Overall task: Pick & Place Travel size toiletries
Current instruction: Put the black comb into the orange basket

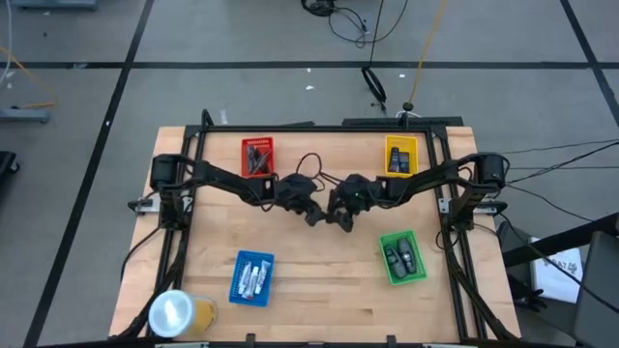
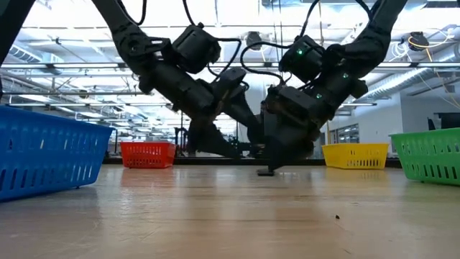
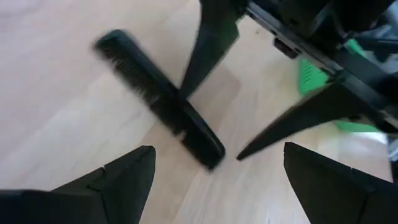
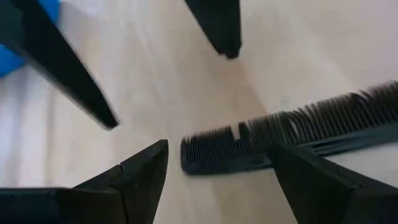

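Observation:
A black comb [image 3: 155,93] lies flat on the wooden table [image 1: 319,290] at its middle, between my two grippers, which point at each other. My right gripper [image 4: 220,145] is open, slanting down, with the comb's fine-toothed end [image 4: 193,160] in its gap. One of its fingers [image 4: 305,180] stands in front of the comb's toothed part. My left gripper [image 3: 219,147] is open a little short of the comb's end and touches nothing. In the high view the two grippers [image 1: 329,215] hide the comb. My right gripper has one fingertip [image 3: 185,90] at the comb's long edge near its middle, and the other [image 3: 242,154] beside the comb's end. I cannot tell whether either finger touches the comb. The comb lies flat on the table.
A red tray [image 1: 257,157] with dark sticks stands far left and a yellow tray [image 1: 401,156] far right. A green tray [image 1: 402,257] with dark pieces is near right. A blue tray [image 1: 252,279] with white tubes is near left, beside a yellowish roll [image 1: 179,314].

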